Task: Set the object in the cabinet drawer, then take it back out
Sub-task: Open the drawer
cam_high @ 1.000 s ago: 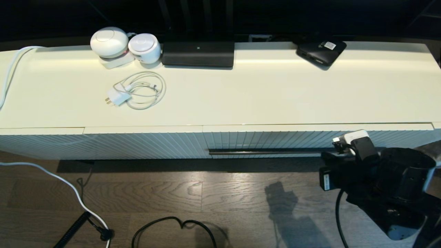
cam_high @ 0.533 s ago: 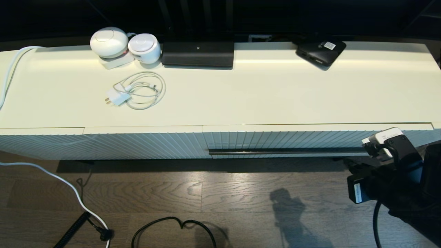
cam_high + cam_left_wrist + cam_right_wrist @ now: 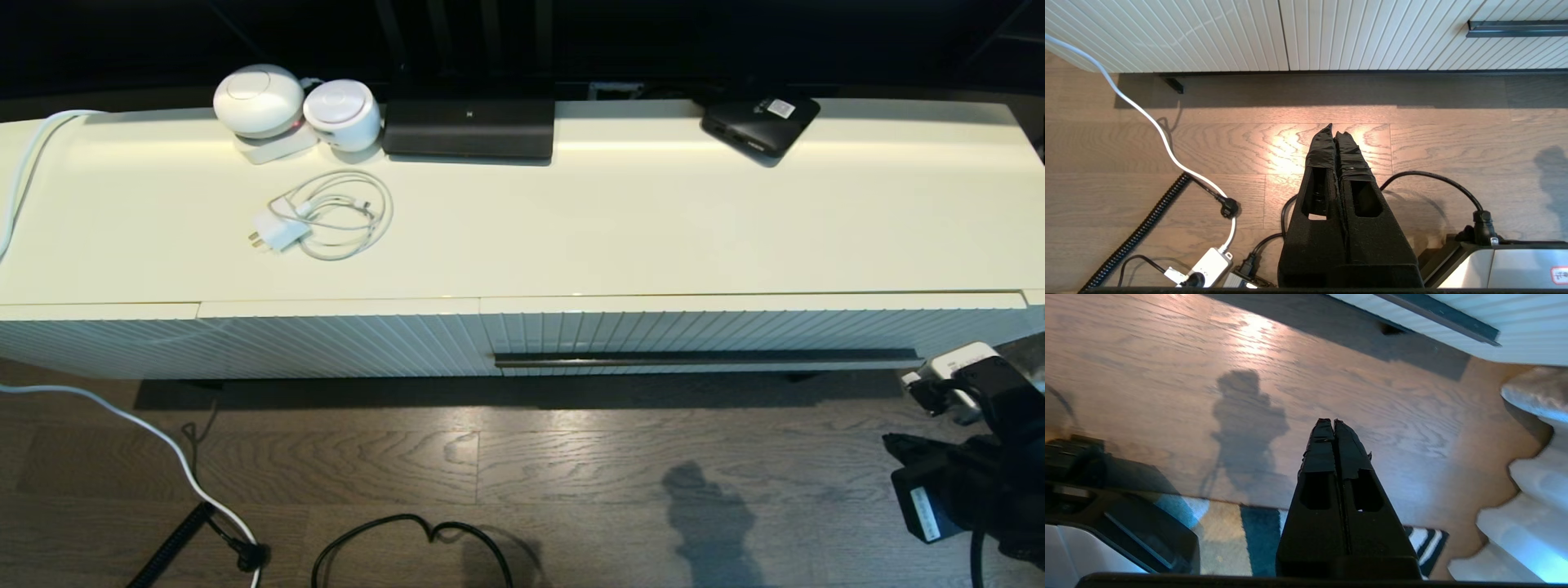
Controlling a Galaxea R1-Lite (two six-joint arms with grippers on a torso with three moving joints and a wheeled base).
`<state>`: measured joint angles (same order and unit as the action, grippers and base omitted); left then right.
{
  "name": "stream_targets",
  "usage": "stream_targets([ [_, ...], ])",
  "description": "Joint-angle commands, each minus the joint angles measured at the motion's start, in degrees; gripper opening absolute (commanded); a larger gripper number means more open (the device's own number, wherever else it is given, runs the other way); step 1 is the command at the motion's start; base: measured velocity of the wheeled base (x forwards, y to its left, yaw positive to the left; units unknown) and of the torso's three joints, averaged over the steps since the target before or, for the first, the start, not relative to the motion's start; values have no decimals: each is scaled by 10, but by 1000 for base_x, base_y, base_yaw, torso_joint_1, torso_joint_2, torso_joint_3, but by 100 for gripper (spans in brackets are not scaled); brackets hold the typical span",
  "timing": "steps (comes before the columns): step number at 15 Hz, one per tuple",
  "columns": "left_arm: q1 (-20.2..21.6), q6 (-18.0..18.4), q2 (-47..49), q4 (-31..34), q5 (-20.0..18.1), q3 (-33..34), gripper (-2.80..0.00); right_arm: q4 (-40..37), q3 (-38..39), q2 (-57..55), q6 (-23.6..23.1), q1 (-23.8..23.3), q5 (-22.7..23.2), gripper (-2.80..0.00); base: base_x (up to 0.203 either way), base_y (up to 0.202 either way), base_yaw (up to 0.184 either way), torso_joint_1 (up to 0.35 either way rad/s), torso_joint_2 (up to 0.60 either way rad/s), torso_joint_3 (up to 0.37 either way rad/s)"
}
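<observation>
- The long cream-white cabinet top (image 3: 620,237) runs across the head view from left to right.
- Two white rounded gadgets (image 3: 295,106) sit side by side at its back left.
- A coiled white cable with a plug adapter (image 3: 322,216) lies just in front of them.
- A flat black rectangular device (image 3: 469,128) stands at the back, right of the gadgets.
- A small flat black box with a white label (image 3: 759,122) lies at the back, further right.
- The ribbed cream drawer with a thin dark handle bar (image 3: 706,358) fills the right half of the cabinet front, beside a ribbed cream panel without a handle (image 3: 339,343) on its left.
- A white cord (image 3: 122,425) and a black cable (image 3: 408,535) lie on the wooden plank floor (image 3: 531,457) before the cabinet, at the left.
- The right gripper (image 3: 1333,424) is above the floor, right of the handle's end.
- The left gripper (image 3: 1334,130) hangs over the floor before the ribbed panel.
</observation>
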<state>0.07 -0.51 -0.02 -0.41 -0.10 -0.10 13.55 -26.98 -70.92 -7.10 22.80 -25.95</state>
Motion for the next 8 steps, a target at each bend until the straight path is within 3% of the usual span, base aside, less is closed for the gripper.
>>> stream_targets([
  [1,0,0,-2,0,0,0,-280,-2,-18,13,-26,-6,-2,-280,0,0,0,0,0,0],
  [4,0,0,-1,0,0,0,-280,3,-27,10,-142,3,16,-280,0,0,0,0,0,0],
  [8,0,0,-1,0,0,0,-280,8,-13,4,-299,16,110,-280,0,0,0,0,0,0],
])
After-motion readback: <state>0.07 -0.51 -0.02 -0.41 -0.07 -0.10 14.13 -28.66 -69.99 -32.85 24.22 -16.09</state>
